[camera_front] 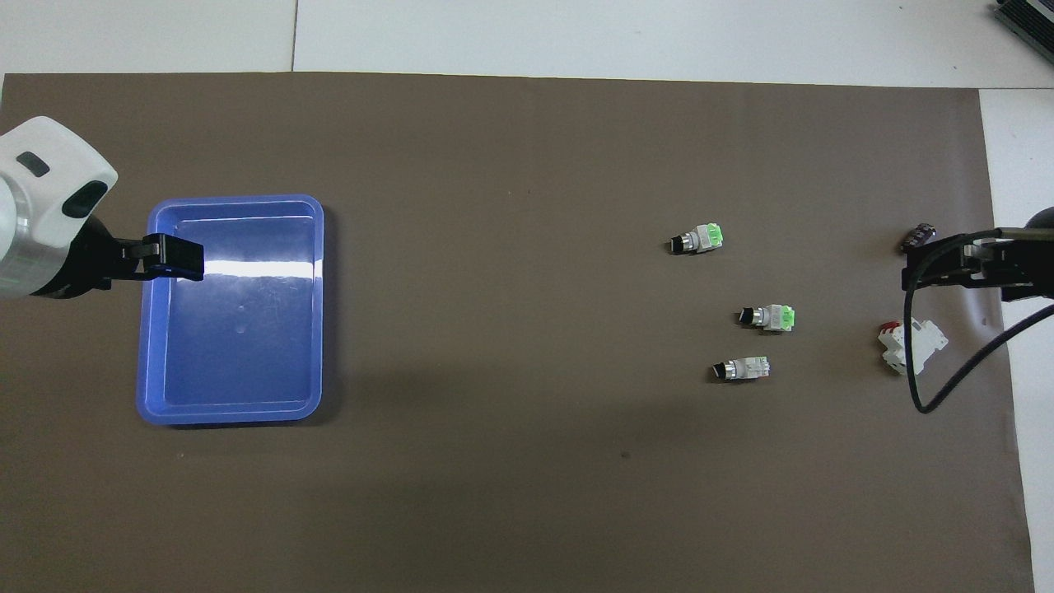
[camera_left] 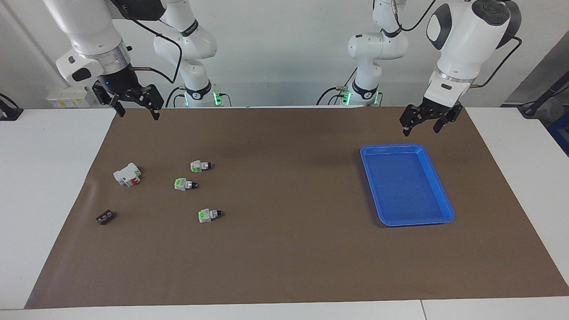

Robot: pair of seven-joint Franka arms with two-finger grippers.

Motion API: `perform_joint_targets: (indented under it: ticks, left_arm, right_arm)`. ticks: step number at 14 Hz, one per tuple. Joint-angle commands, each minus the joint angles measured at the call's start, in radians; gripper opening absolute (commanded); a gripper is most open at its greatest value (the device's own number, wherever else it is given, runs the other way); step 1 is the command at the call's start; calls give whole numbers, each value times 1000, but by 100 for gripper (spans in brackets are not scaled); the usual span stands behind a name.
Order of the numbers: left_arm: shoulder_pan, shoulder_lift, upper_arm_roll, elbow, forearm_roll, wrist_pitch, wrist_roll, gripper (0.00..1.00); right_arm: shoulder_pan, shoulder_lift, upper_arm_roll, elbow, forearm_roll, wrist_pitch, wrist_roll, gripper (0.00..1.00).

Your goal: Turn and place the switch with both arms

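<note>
Two Franka arms hang above a brown-matted tabletop [camera_left: 284, 266]. The right pincer [camera_left: 135, 104] hovers with fingers spread and nothing in them, high over the right-hand part of the mat. Below it lie a white block with a red part [camera_left: 127, 174] and a small flat black piece [camera_left: 105, 217]; three green-ended switches lie on the mat toward the middle of the tabletop from it: the first switch [camera_left: 201, 166], the second switch [camera_left: 185, 184] and the third switch [camera_left: 209, 215]. The left pincer [camera_left: 422, 126], likewise spread and empty, hovers high above the blue tray, well apart from the switches.
</note>
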Motion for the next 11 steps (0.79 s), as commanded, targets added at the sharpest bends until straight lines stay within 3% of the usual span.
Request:
perform_joint_targets:
  ticks: [1, 11]
  left_arm:
    - [10, -30, -4, -28, -12, -3, 11, 100]
    - [10, -30, -4, -28, -12, -3, 11, 100]
  right_arm:
    - [-11, -26, 6, -28, -10, 5, -18, 100]
    - [-22, -43, -1, -65, -19, 17, 83, 100]
